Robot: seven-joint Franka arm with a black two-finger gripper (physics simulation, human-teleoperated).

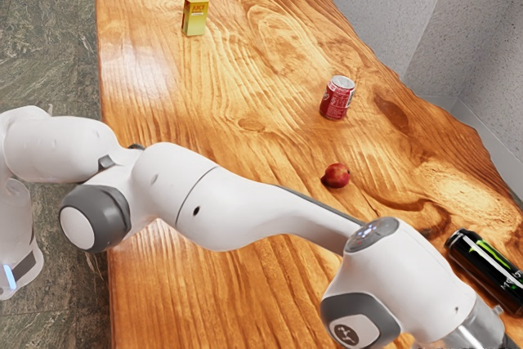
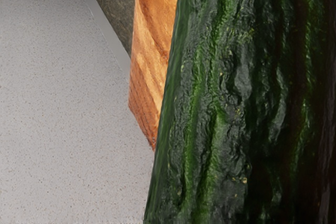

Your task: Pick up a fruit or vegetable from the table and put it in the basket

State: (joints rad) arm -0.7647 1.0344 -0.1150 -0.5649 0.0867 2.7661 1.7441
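Spanning widest: a wooden table [image 1: 204,104]

The arm [image 1: 237,210] reached over it; I couldn't tell the gripper's [image 1: 511,337] state. A cucumber [image 2: 226,98] blocked much of the wrist camera's view. A Monster can [image 1: 487,267] lay sideways; a juice carton [image 1: 194,18] and soda can [image 1: 336,100] stood; a red fruit [image 1: 337,175] sat apart.

The table [image 1: 196,87] is glossy wood — the cucumber [image 2: 226,98] bumpy.

Two cans [image 1: 336,100] [image 1: 487,269]; one carton [image 1: 194,20], fruit [image 1: 337,175], cucumber [image 2: 226,103]
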